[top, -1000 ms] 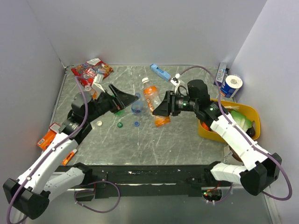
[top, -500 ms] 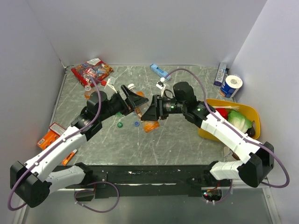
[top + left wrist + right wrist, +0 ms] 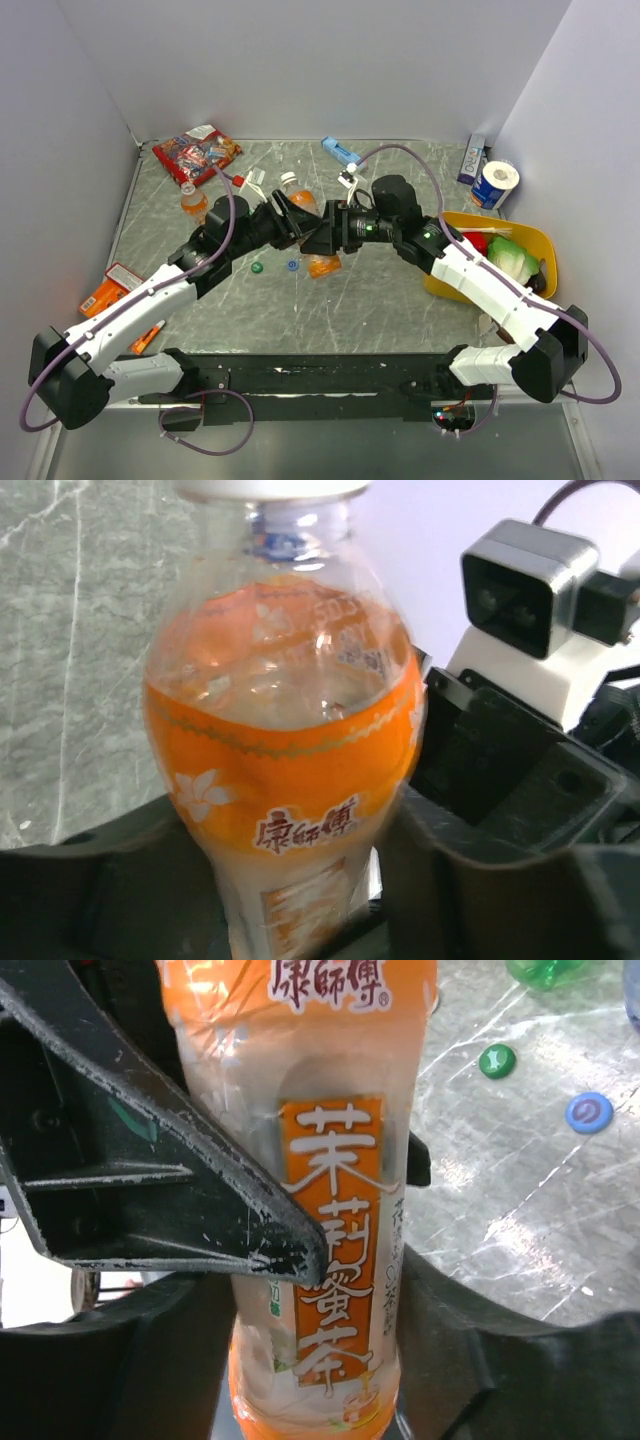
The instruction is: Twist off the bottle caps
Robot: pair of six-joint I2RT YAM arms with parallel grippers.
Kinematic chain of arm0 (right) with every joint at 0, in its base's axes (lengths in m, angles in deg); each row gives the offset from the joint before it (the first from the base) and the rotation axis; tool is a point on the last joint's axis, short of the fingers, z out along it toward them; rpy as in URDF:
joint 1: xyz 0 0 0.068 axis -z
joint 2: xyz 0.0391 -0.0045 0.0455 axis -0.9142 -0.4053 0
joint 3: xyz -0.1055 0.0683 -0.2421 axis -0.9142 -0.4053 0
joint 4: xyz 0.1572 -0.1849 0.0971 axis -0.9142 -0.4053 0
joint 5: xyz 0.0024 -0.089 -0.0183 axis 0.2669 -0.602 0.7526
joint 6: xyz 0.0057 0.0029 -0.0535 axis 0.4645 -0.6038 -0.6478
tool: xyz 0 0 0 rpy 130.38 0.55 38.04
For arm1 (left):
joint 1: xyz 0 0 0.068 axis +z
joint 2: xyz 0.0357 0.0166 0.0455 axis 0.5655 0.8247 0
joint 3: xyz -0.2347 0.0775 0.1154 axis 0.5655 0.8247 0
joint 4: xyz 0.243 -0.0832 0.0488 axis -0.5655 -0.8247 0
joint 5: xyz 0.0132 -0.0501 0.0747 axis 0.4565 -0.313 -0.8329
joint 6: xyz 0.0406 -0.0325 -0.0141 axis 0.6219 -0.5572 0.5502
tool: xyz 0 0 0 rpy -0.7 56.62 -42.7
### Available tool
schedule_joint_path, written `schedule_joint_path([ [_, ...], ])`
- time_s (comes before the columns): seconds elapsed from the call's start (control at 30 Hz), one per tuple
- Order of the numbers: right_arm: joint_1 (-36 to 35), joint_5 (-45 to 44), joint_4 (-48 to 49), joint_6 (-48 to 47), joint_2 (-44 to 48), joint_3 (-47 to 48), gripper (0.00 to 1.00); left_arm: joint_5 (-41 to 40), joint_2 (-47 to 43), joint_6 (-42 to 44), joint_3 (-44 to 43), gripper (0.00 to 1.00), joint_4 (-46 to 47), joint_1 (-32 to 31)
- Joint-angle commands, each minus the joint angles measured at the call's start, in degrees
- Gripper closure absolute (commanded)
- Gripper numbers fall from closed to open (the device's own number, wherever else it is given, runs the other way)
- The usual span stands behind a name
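Note:
An orange bottle (image 3: 322,267) with an orange label hangs tilted above the table's middle, its white cap (image 3: 288,179) pointing to the far side. My left gripper (image 3: 298,224) is shut on its upper body, and in the left wrist view the bottle (image 3: 285,740) fills the space between the left gripper (image 3: 300,905) fingers. My right gripper (image 3: 326,240) holds the lower body, fingers against both sides of the bottle (image 3: 330,1160) in its own view (image 3: 315,1360). A second orange bottle (image 3: 192,201) stands upright at far left. The green bottle (image 3: 545,970) stands on the table.
Loose green cap (image 3: 257,267) and blue cap (image 3: 292,265) lie under the arms. A red snack packet (image 3: 196,150) sits far left, a blue object (image 3: 342,152) at the back, a yellow bin (image 3: 538,240) and a tape roll (image 3: 497,183) at right.
My left arm has swung right to the bottle and its jaws have closed on the upper body. The right gripper carried the bottle leftward and its jaws have eased slightly.

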State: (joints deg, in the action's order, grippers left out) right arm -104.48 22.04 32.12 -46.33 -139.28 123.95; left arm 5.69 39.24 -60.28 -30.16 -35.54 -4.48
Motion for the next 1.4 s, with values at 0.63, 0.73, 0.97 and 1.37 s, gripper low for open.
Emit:
schedule_joint_path([
  [0.63, 15.1, 2.1, -48.6, -6.2, -11.6, 46.7, 0.24, -9.1, 1.0, 42.4, -9.8, 0.50, -25.8, -17.1],
  [0.73, 13.9, 1.3, -48.5, -5.3, -12.1, 45.3, 0.26, -10.6, 1.7, 41.1, -9.6, 0.51, -24.2, -18.9],
  [0.97, 11.1, -1.0, -48.7, -4.6, -12.0, 38.5, 0.28, -11.7, 4.4, 38.4, -10.2, 0.50, -19.7, -21.7],
  [1.37, 10.3, -1.1, -48.2, -5.0, -13.6, 34.7, 0.34, -16.9, 6.5, 38.4, -11.4, 0.50, -18.7, -23.1],
])
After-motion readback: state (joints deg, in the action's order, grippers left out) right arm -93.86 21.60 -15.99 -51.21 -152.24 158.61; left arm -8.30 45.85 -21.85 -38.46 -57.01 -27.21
